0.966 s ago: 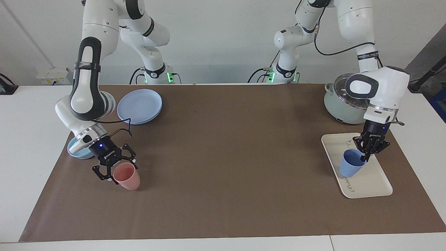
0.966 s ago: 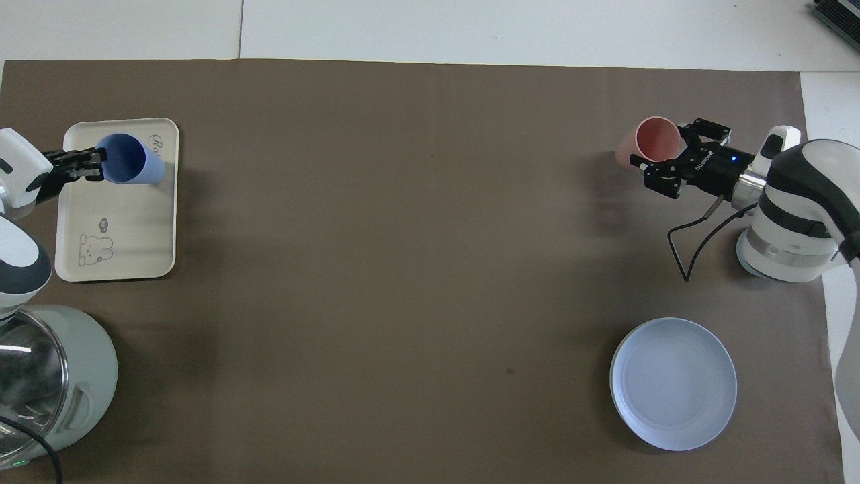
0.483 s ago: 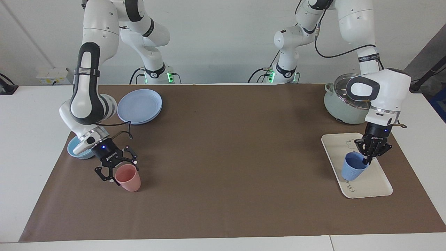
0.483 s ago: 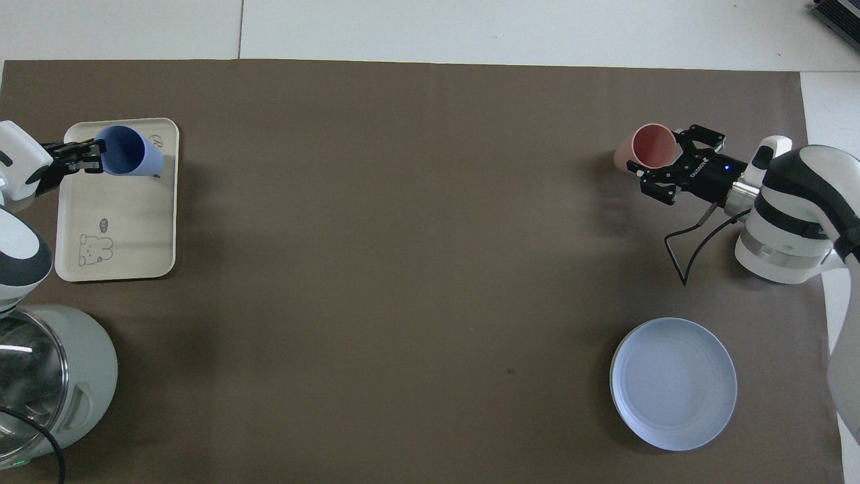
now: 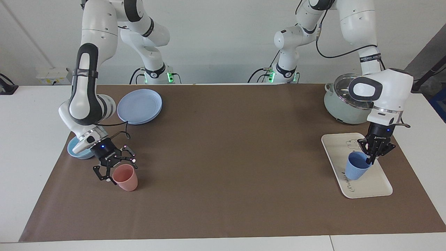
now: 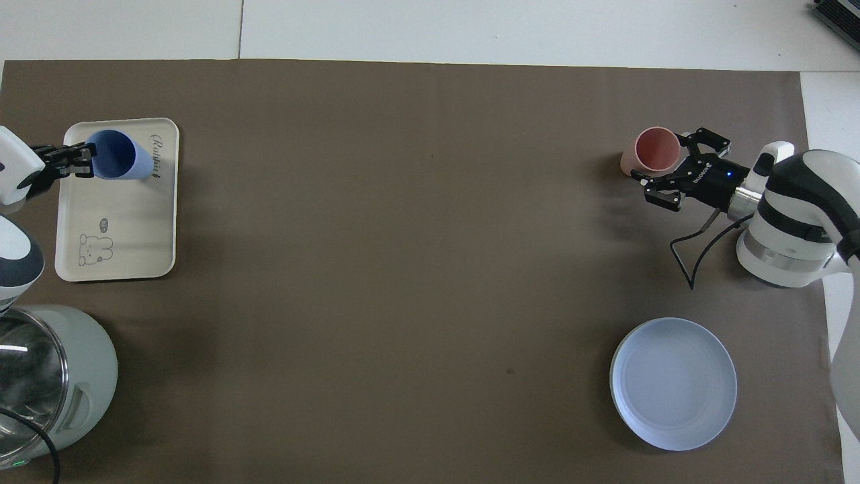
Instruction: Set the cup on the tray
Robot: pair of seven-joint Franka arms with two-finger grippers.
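R arm's end of table first: light-blue bowl on the brown mat, partly hidden by the R arm's wrist. R tool sits low at the rim of the pink cup, on the side twd the bowl. The outer links are splayed around the rim and the tool is wide apart, but can't tell whether it touches the cup. Pink cup stands upright on the mat, mouth up, just beside the bowl and farther from the robots than it. A black cable loops from the R wrist over the mat. Blue plate lies nearer the robots than both, well apart from the pink cup.

Mid-table is bare mat.

L arm's end: tray lies flat on the mat. The cup rests on it, mouth up, leaning a bit, at the tray's end farther from the robots, next to the script lettering. The bear drawing is at the tray's nearer end, apart from the cup. L tool comes down from above and is clamped together on the cup's rim, one finger inside the mouth. Pot w/ glass lid stands nearer the robots than the tray, near its edge but not touching; the L arm's wrist covers part of it.
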